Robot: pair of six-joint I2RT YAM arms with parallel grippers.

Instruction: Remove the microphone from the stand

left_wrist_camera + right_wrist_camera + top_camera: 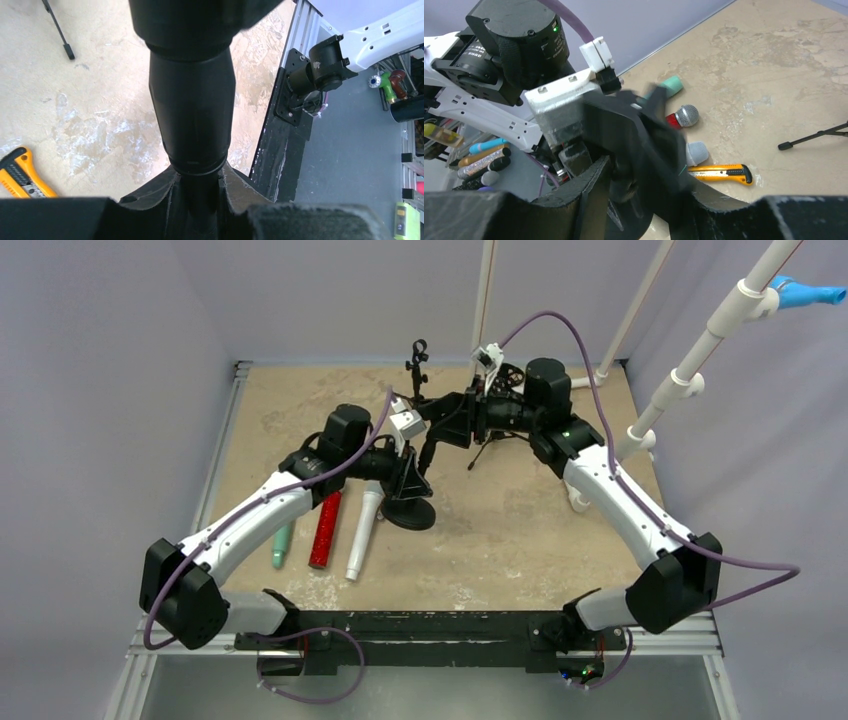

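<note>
- Black and motion-blurred, the stand's clip is judged to be the angled part in the gap between the right fingers (579, 205). It sits at the top of the desk stand, just beside the left arm's white camera housing (559, 100).
- Right fingers: set apart, one on each side of that part. Whether they press on it cannot be told.
- Desk stand (192, 110): a thin lower rod, a collar, then a thick upper tube. Its round base (410, 514) is held above the worktop (520, 530).
- Left fingers (152, 202): closed on the thin rod just below the collar, touching it on both sides. This arm steadies the stand.
- Step in hand (judgement): the right gripper lets go of the clip. The stand is secured.
- Next move (judgement):
  - Draw the right gripper away from the stand, empty.
  - Set the stand down on the worktop with the left gripper, keeping the base flat.
  - A skewed set-down is likely to tilt the stand.
- Left of the base: a teal microphone (283, 545), a red microphone (326, 528) and a white microphone (362, 535) lie side by side. A yellow utility knife (721, 173) lies just beside the white one's head.
- Tripod stand (417, 358): behind both arms, with a clip at its top, apart from the desk stand.
</note>
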